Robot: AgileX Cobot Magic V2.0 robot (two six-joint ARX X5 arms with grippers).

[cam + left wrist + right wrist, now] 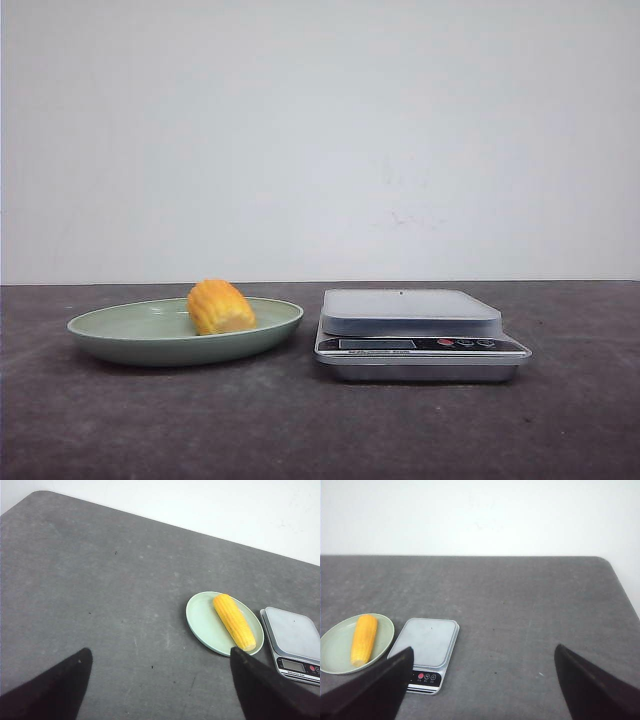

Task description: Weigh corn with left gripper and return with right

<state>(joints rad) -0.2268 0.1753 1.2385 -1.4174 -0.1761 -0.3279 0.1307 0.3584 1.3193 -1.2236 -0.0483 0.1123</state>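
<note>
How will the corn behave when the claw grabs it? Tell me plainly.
The corn looks rigid, so it probably won't flop. Its rounded, tapering shape suggests it could roll on the plate or the flat scale. The bumpy kernels should give some grip.

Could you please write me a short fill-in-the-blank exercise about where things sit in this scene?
1. The corn lies on the green ____.
2. The scale has ____ on its weighing platform.
3. In the front view, the scale stands to the ____ of the plate.
4. The left gripper and the right gripper are both ____.

Missing words: plate; nothing; right; open
</note>
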